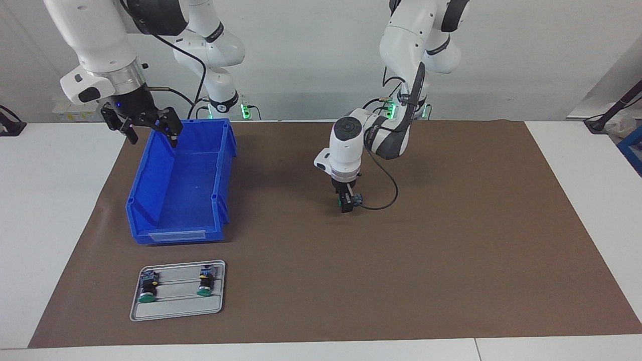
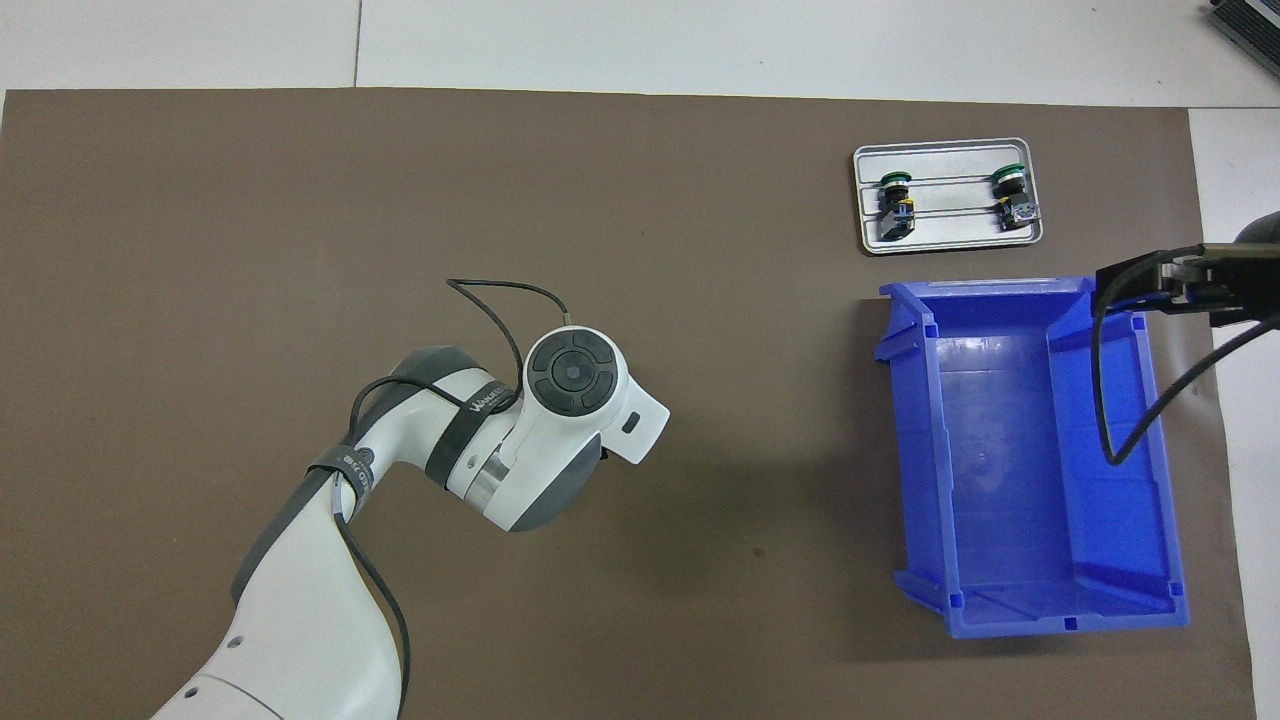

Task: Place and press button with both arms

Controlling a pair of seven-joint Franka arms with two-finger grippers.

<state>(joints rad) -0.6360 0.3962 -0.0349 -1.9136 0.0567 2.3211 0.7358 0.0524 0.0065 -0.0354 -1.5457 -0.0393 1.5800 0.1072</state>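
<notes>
While the button (image 1: 349,201) sits low at the mat (image 1: 451,225) middle between the left gripper's jaws, still closing on its body, it reads as a small, light, rigid plastic part; cap looks smooth and slippery, terminal end probably the fragile bit. Best hold is judged to be across the black body, where the jaws are closing, not on the cap or terminals. Can't tell whether it touches the mat; overhead the wrist hides it. It will likely tip or skid under a press, so one arm should steady the body. Lots of open mat around it, nothing close. The bin (image 1: 180,190) lies well apart toward the right arm's end, and the tray (image 1: 178,311) with two more buttons (image 1: 147,288) (image 1: 205,283) is farther from the robots than the bin. Right gripper (image 1: 150,128) hangs spread open, holding nothing, over the bin's rim nearest the tray; bin walls are the only edges to clear on its way over.
</notes>
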